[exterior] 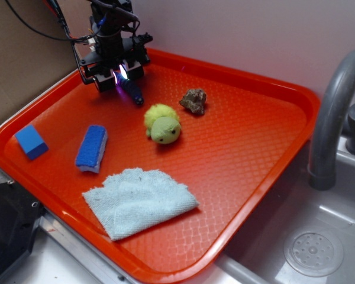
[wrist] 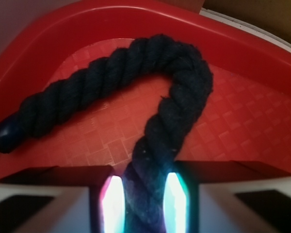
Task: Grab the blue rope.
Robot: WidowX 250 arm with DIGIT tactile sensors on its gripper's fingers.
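Gripper low at the tray's far corner, closed on the rope.

The arm reaches down at a slight tilt, its black wrist housing over the gripper (exterior: 119,76), whose fingertips sit at the surface. In the wrist view the two glowing pads (wrist: 112,204) press against either side of the blue rope (wrist: 155,102), one strand pinched between them with no visible gap.

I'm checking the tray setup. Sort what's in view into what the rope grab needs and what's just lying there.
Needed:
- blue rope, one leg lying between the fingers
- hand, closed against the rope on both sides

Lying about:
- blue sponge
- blue block
- yellow-green plush toy
- brown rock-like lump
- pale blue cloth
- orange tray under everything
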